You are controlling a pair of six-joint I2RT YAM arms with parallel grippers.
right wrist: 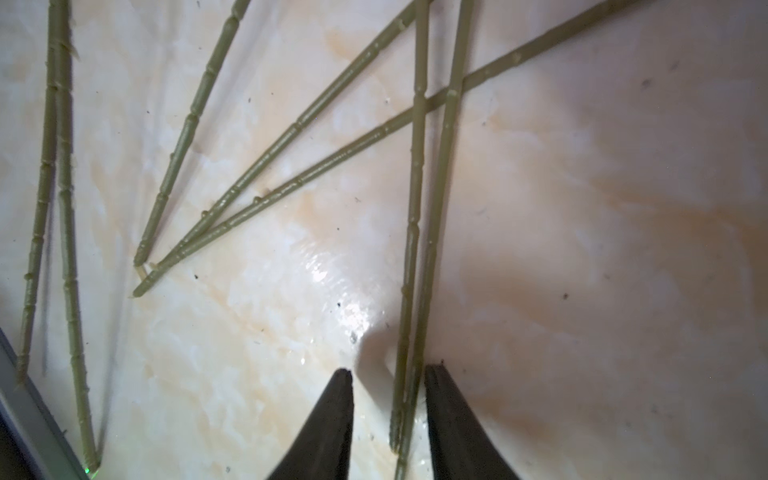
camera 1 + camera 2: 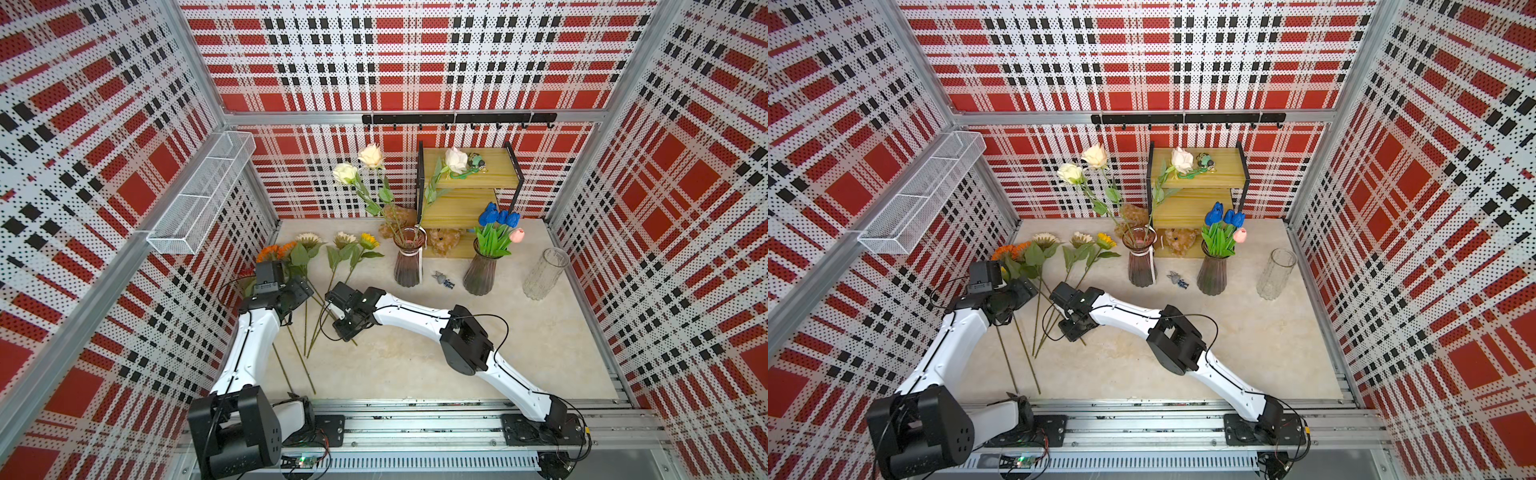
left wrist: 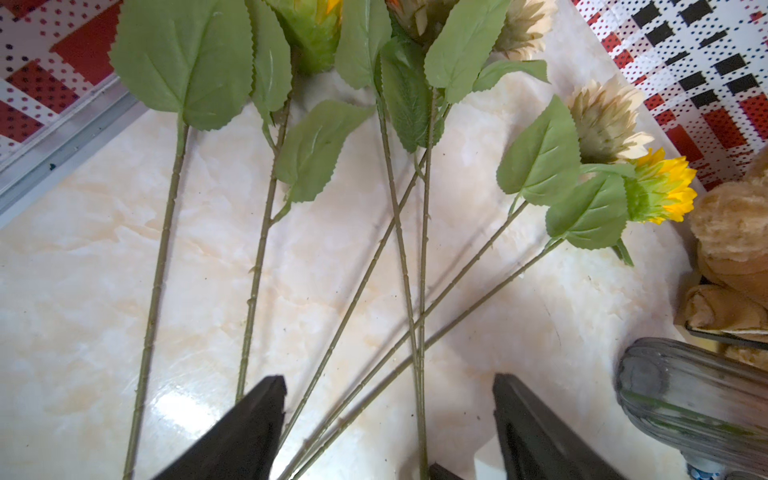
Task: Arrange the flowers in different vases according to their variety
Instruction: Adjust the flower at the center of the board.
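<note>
1. Table [image 2: 415,374]: strewn with sunflowers [image 2: 308,240], heads far, cut ends toward both arms.
2. Left gripper [image 3: 388,377]: jaws wide apart, hovering mid-length.
3. Right gripper [image 1: 389,368]: nearer the ends, jaws narrowly apart astride two stems [image 1: 412,232] running lengthwise between them, unclamped.

Walls [image 2: 415,62] red/white/blk plaid; tulips [image 2: 496,218] blue (one pink); roses [image 2: 370,156] cream; stems [image 1: 415,208] green.

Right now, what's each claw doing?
Left gripper: wide open, holding nothing.
Right gripper: slightly open, two sunflower stems between its jaws, not yet gripped.
</note>
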